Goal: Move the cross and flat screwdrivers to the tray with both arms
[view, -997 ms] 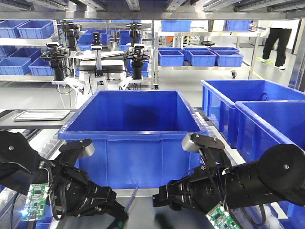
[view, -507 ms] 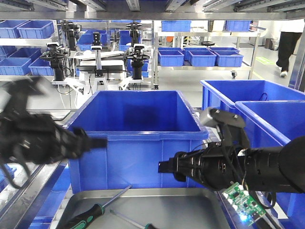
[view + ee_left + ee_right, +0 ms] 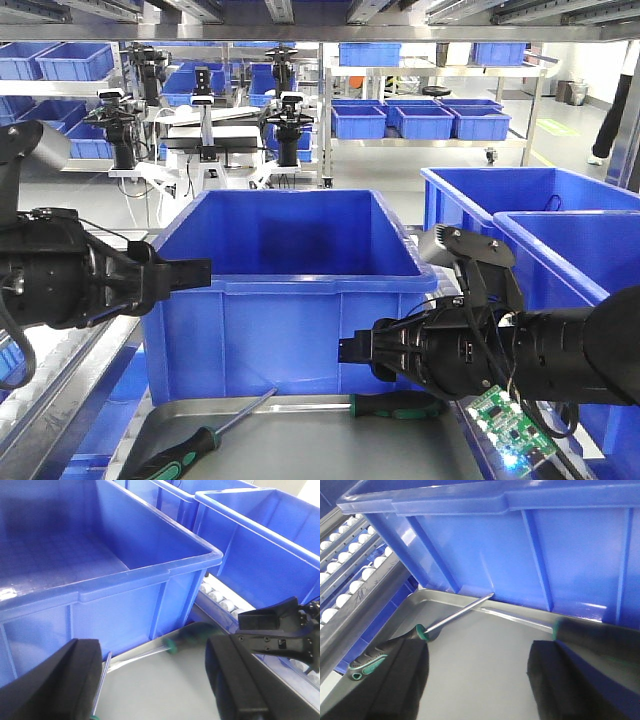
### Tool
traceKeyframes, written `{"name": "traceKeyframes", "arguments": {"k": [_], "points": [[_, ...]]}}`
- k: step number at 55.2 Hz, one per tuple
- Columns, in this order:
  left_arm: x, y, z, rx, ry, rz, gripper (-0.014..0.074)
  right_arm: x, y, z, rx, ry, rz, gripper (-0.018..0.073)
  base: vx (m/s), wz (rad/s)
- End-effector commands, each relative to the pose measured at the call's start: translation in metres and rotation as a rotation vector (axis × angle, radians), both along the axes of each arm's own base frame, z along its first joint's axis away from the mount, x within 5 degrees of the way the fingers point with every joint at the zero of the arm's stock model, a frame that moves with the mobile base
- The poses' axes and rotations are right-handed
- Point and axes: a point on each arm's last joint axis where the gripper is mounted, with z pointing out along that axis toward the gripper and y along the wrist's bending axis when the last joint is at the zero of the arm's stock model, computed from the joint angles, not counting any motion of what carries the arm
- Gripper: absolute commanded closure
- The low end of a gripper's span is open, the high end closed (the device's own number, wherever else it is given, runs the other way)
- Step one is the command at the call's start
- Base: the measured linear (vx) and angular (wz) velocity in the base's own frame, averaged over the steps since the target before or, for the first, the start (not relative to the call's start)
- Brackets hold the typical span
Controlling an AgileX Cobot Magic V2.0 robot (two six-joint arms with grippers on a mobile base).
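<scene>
- Left gripper (image 3: 195, 270): it hangs up beside the blue crate (image 3: 290, 300), well above the tray (image 3: 300, 440). In the left wrist view both fingers (image 3: 55, 685) stand wide apart with nothing between them; tray floor and crate wall show through the gap.
- Left screwdriver (image 3: 195, 442): it lies flat in the tray, below and between the left fingers in that view. The handle points toward the tray's near left corner and the shaft runs up to the rim by the crate. The right wrist view shows it whole (image 3: 420, 632), lying free.
- Right screwdriver (image 3: 400, 405): it lies along the tray's far edge, close against the crate wall, its handle just under the right arm. In the right wrist view the handle (image 3: 595, 630) sits just above the right-hand finger, apart from it.
- Right gripper (image 3: 350, 352): it is held level above the tray, and its fingers (image 3: 570, 680) are spread with nothing gripped.
- Handling, as I judge it: both tools look light and stiff. The thin steel shafts are slick and could roll; the thick rubber handles offer the sure hold, taken across mid-handle.
- Both screwdrivers appear to be in the tray, so the transfer looks done.
</scene>
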Motion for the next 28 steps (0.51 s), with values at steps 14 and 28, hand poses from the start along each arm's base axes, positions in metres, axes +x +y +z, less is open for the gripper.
{"name": "traceKeyframes", "arguments": {"k": [14,28], "points": [[-0.037,0.034,-0.028,-0.064,-0.234,0.23,0.0304,-0.001,-0.005,0.025,0.05,-0.096,-0.042,0.0101,0.0,0.0],[-0.122,0.087,-0.095,0.086,-0.432,0.358,0.0605,-0.001,-0.005,0.025,0.05,-0.096,-0.042,0.0103,0.0,0.0]]}}
